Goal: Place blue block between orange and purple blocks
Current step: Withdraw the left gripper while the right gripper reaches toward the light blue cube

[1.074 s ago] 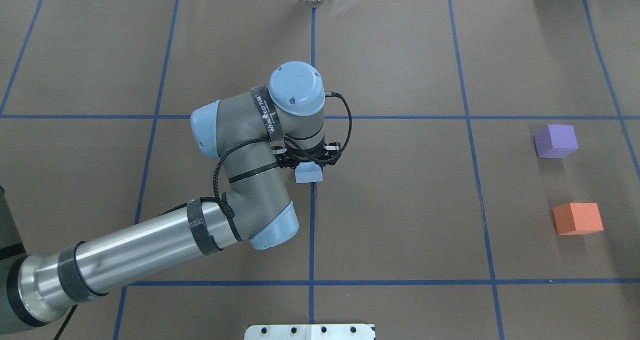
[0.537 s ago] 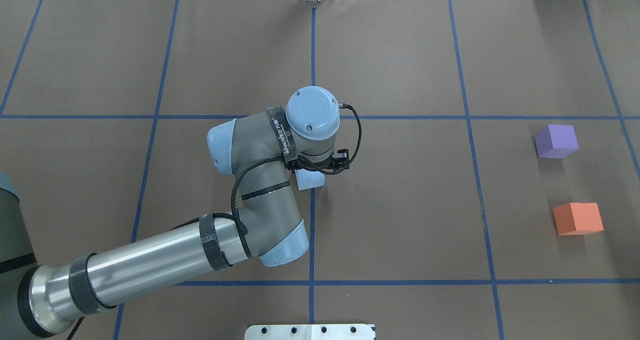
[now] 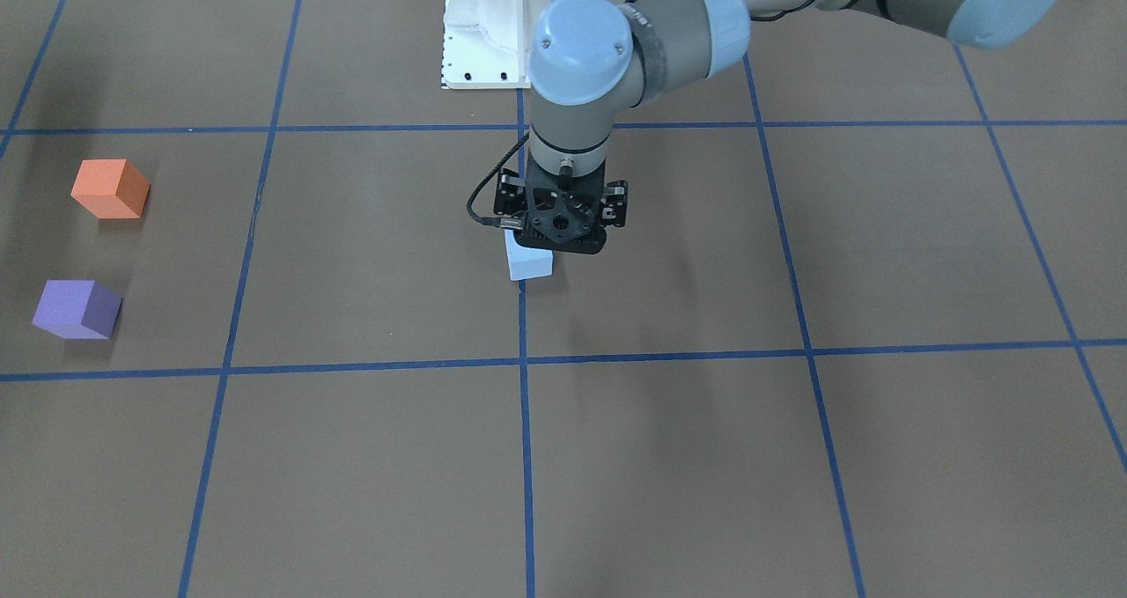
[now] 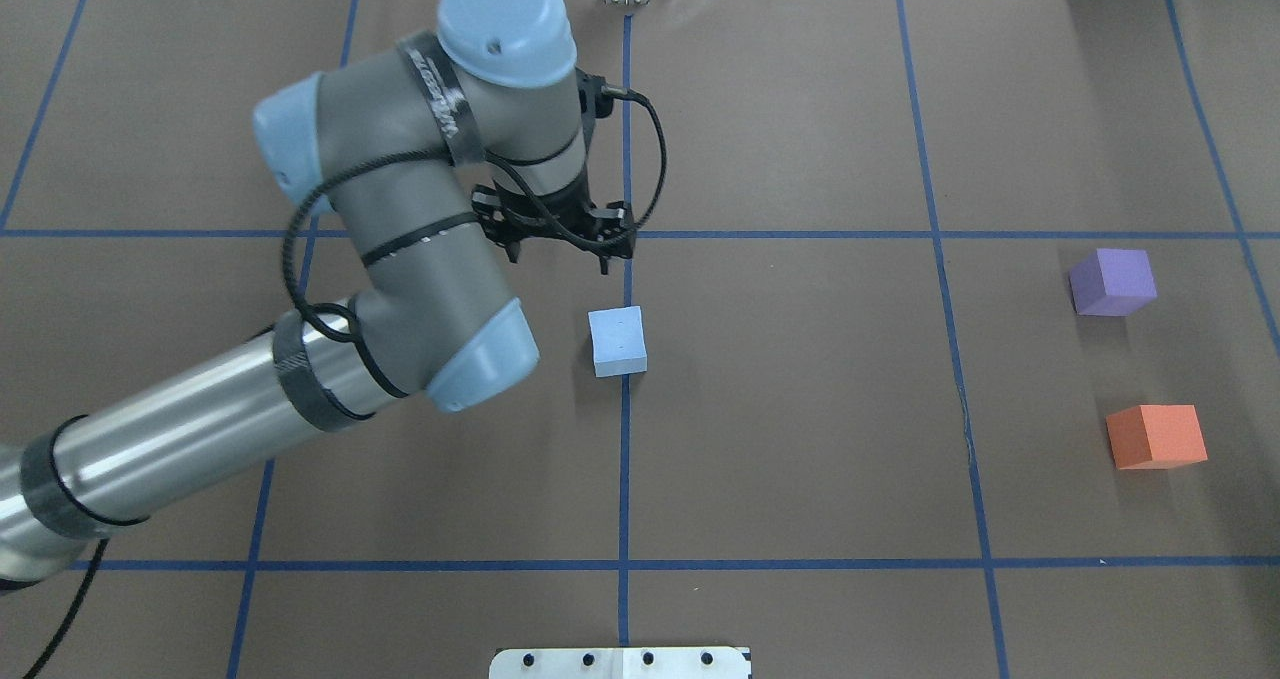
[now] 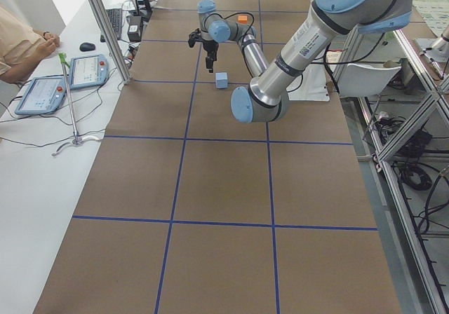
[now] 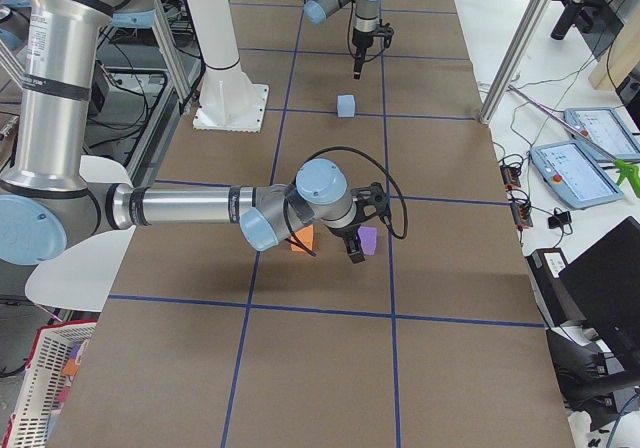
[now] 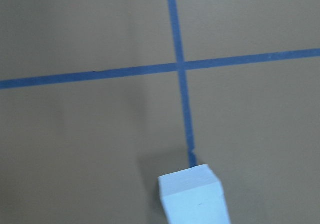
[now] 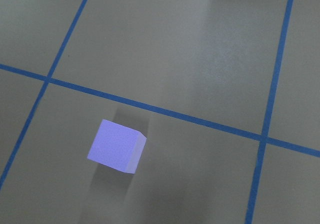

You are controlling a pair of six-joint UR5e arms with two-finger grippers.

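Observation:
The light blue block (image 4: pixel 618 341) sits on the brown table by the centre tape line, free of any gripper. It also shows in the left wrist view (image 7: pixel 192 199) at the bottom edge. My left gripper (image 4: pixel 559 258) hangs above the table just beyond the block, jaws spread and empty; in the front-facing view the left gripper (image 3: pixel 561 242) overlaps the block (image 3: pixel 530 265). The purple block (image 4: pixel 1112 282) and the orange block (image 4: pixel 1155 437) stand apart at the far right. My right gripper (image 6: pixel 352 245) hangs near the purple block (image 6: pixel 368 240); I cannot tell whether it is open or shut.
Blue tape lines divide the table (image 4: pixel 800 409) into squares. A white mounting plate (image 4: pixel 620 663) sits at the near edge. A bare gap of table lies between the purple and orange blocks. The right wrist view shows the purple block (image 8: pixel 116 146) from above.
My left gripper has let go of the blue block, risen and moved toward the table's far side. The blue block stays on the table at the same spot.

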